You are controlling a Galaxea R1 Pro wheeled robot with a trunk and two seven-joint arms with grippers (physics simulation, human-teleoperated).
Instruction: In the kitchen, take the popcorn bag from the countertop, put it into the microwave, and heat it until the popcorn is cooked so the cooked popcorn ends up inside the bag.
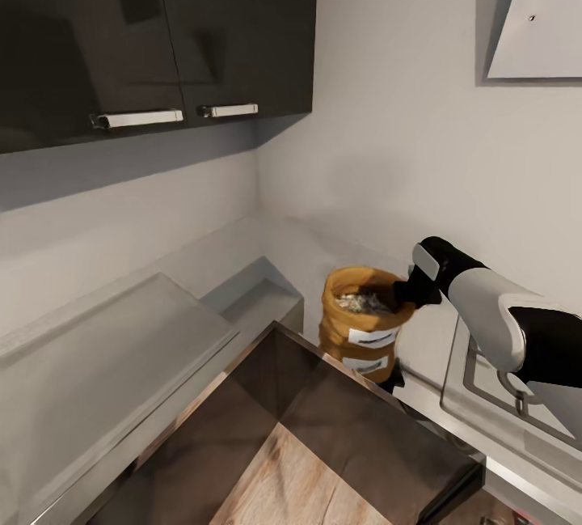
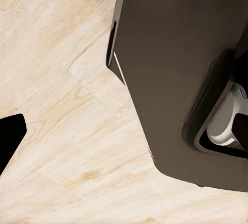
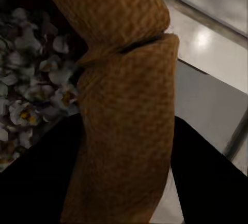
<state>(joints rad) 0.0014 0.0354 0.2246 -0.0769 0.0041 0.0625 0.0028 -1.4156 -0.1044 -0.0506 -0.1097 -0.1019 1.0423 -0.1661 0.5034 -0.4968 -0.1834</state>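
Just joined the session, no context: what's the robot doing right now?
The right gripper is clamped on the rolled rim of the popcorn bag, which sits at the countertop corner beside the hob. The right wrist view shows the rim pinched between the fingers, with puffed white popcorn inside the bag. The left wrist camera looks down at wooden floor and a dark body part of the robot.
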